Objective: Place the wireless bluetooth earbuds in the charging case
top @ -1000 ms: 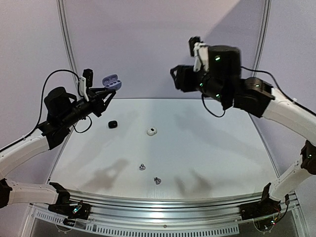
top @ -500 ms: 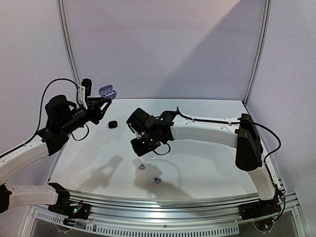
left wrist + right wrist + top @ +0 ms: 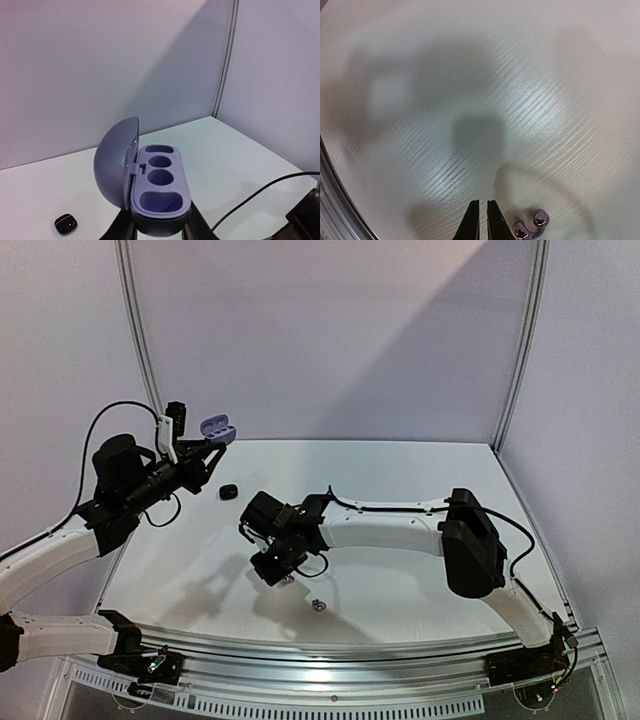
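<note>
Down on the white surface [image 3: 400, 480], we see the right claw [image 3: 481, 202], raised high a second ago, now clenched empty just beside a small silvery-grey earbud [image 3: 530, 226], while the left claw [image 3: 210, 447] grasps the open lilac charging case [image 3: 160, 192] aloft, so we judge nothing loaded yet.

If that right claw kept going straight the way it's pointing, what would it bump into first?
Probably the bare table, just beside the silvery earbud; the right gripper points at nothing else, though depth is hard to judge.
</note>
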Tool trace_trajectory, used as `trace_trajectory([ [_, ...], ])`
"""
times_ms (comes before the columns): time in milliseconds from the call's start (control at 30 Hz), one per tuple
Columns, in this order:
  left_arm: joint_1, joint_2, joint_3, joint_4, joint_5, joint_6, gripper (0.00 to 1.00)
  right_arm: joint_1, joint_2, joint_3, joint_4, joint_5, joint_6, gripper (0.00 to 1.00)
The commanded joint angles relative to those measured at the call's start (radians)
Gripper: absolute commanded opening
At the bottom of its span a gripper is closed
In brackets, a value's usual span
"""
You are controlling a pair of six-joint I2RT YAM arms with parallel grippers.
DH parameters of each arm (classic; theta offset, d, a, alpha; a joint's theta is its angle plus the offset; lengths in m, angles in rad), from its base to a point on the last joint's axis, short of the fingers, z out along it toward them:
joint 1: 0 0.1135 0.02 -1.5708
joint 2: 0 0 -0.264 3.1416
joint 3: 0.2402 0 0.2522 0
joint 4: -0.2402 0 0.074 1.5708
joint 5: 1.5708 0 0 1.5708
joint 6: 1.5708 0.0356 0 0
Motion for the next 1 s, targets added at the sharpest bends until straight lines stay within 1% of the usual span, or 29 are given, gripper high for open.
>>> trace_trajectory([
  [0,0.011,-0.007,-0.017,0.013,0.009,-0.009,0.00,-0.012,0.033,0.030,-0.023,0.036,0.005,0.04],
  [233,0.014,0.000,-0.014,0.017,0.012,-0.011,0.00,-0.010,0.023,-0.007,-0.077,0.032,0.014,0.01],
  [433,0.018,0.003,-0.015,0.021,0.015,-0.014,0.00,-0.010,-0.037,-0.121,-0.088,0.050,0.020,0.00],
  [733,0.021,0.009,-0.012,0.021,0.025,-0.020,0.00,-0.020,-0.076,-0.152,-0.169,0.138,0.012,0.00],
  [867,0.024,0.014,-0.012,0.026,0.033,-0.024,0.00,-0.039,-0.124,-0.197,-0.131,0.143,0.014,0.00],
  [900,0.024,0.015,-0.012,0.026,0.034,-0.025,0.00,-0.038,-0.134,-0.202,-0.111,0.127,0.000,0.00],
  [967,0.025,0.015,-0.012,0.028,0.038,-0.027,0.00,-0.031,-0.160,-0.210,-0.051,0.045,-0.058,0.01],
])
